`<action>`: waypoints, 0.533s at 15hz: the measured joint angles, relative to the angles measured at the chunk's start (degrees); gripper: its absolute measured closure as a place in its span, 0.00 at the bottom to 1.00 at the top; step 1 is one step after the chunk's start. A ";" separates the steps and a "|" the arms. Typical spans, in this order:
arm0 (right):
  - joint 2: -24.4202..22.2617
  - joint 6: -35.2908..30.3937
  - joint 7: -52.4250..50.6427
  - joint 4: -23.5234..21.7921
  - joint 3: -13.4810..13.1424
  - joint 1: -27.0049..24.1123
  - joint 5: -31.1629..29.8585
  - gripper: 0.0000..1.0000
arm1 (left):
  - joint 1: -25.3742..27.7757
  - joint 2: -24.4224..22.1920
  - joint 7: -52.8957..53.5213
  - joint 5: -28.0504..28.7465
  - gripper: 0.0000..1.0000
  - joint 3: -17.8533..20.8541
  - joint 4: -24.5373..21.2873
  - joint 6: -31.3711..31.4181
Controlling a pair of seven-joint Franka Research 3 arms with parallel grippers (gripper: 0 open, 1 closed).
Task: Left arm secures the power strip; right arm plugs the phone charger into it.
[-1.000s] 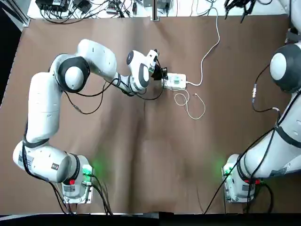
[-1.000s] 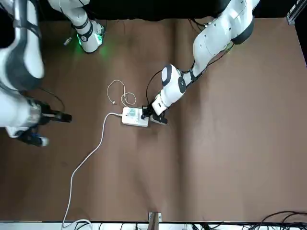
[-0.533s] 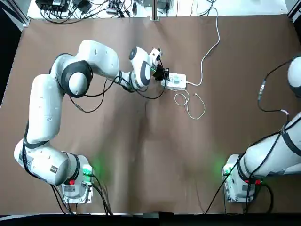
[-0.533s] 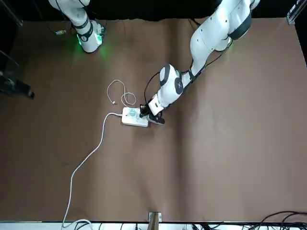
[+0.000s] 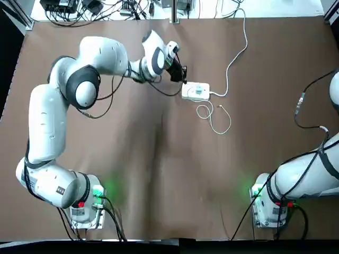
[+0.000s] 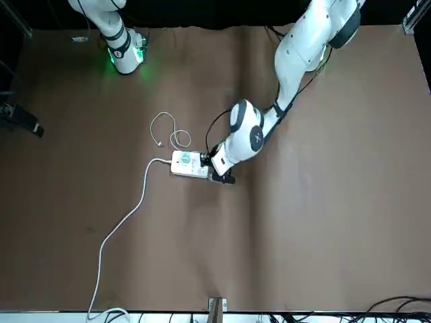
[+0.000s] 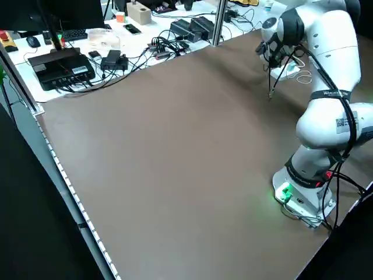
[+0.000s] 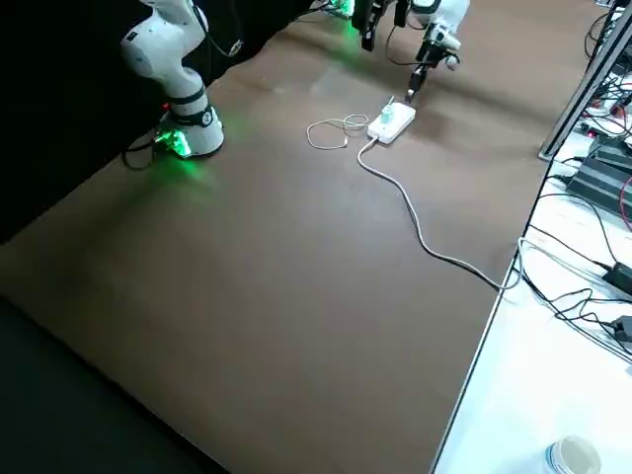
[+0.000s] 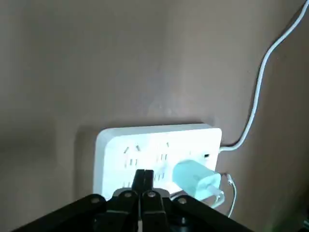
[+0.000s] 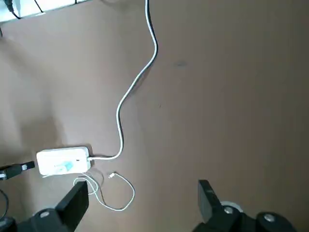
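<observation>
The white power strip lies flat on the brown table, its thick cord running to the far edge. The teal phone charger sits plugged into the strip's top face, and its thin white cable loops on the table beside it. My left gripper is shut with nothing between its fingers, at the strip's left end; in the left wrist view its fingertips overlap the strip's near edge. My right gripper hangs open high above the table, well off to the right.
A white bench with cables and electronics runs along the table's far edge, with a metal post at its middle. The right arm's base stands at the near right, the left arm's base at the near left.
My left gripper has risen a little at the strip's left end, its wrist swinging round. The right arm has drawn back off to the right. The strip stayed put.
</observation>
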 joint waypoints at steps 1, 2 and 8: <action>-0.26 1.26 0.41 -0.93 0.11 0.07 0.00 0.00 | 0.07 -0.79 -0.96 1.26 0.99 1.20 1.13 -3.28; -0.83 3.22 0.50 -2.56 0.11 0.08 0.00 0.00 | 0.27 -1.62 -1.86 2.66 0.99 2.13 2.00 -6.07; -5.64 7.44 0.33 -8.35 1.17 0.12 -0.74 0.00 | 1.99 -6.56 -2.78 8.82 0.99 6.30 2.79 -15.86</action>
